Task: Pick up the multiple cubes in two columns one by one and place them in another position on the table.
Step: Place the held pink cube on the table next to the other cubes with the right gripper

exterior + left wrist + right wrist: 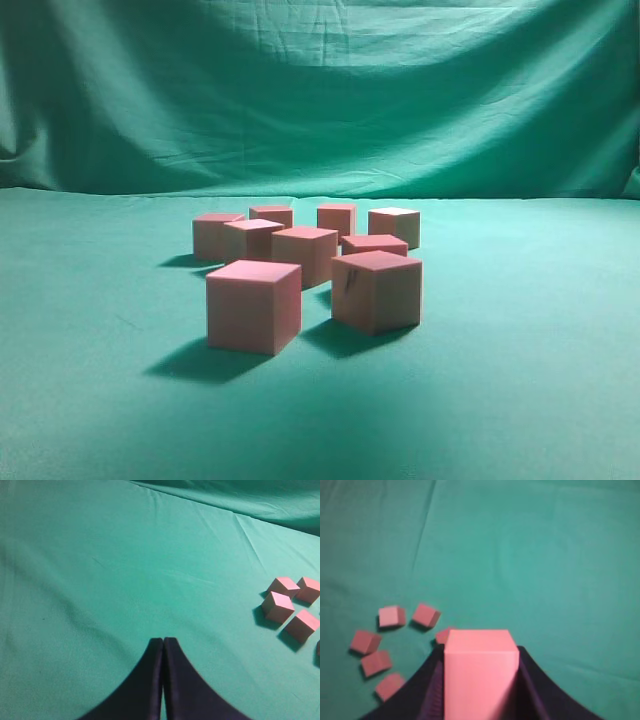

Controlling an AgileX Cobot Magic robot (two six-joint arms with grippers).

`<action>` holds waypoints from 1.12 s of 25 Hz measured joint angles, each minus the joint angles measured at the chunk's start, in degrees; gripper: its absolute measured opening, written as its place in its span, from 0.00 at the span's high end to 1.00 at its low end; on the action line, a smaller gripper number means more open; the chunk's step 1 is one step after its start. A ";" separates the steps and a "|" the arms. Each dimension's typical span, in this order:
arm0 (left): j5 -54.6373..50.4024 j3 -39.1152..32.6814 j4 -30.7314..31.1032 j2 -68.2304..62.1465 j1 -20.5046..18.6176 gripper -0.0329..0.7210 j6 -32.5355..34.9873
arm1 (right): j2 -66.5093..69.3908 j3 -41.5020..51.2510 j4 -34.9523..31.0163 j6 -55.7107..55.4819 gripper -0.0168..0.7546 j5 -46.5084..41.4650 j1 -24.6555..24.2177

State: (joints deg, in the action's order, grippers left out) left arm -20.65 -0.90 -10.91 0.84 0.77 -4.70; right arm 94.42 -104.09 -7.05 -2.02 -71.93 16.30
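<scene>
right arm: right gripper (479,690) has its jaws clamped on one cube (479,672), a jaw against each side face, top face clear. It hangs well above the tabletop (545,555) in the wrist view, so my read is carry height, clearing the rest of the blocks.
left arm: left gripper (163,645) has jaws pressed together, nothing between them. It sits over bare cloth, well apart from the blocks at the right edge of its view. Looks parked out of the working arm's way.
cubes on tabletop: nine visible in the exterior view, loosely clustered mid-table (306,262). Nearest two are the front-left block (253,305) and the front-right block (377,290), the latter turned at an angle. Back ones sit close together; can't tell from this low angle which touch.
layout: neither arm shows in the exterior view. No tidy two-column order readable here; blocks sit at mixed angles, more a scatter than columns.
step: transport of the held block, judged from the lifted grip.
drop spot: open cloth to the right of the cluster looks free. Whether that is the target, can't tell.
risk: a side-face grip can let a block rotate on release; a low, flat release is needed.
</scene>
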 joint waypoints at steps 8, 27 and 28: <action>0.00 0.00 0.00 0.00 0.00 0.96 0.00 | -6.79 20.33 -1.13 -0.07 0.64 0.14 15.61; 0.00 0.00 0.00 0.00 0.00 0.96 0.00 | 4.82 25.76 0.45 -0.29 0.64 13.44 43.79; 0.00 0.00 0.00 0.00 0.00 0.96 0.00 | 5.57 25.44 0.93 -0.29 0.64 13.86 44.25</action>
State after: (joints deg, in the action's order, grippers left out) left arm -20.65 -0.90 -10.91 0.84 0.77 -4.70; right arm 100.00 -78.64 -6.12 -2.31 -58.07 60.55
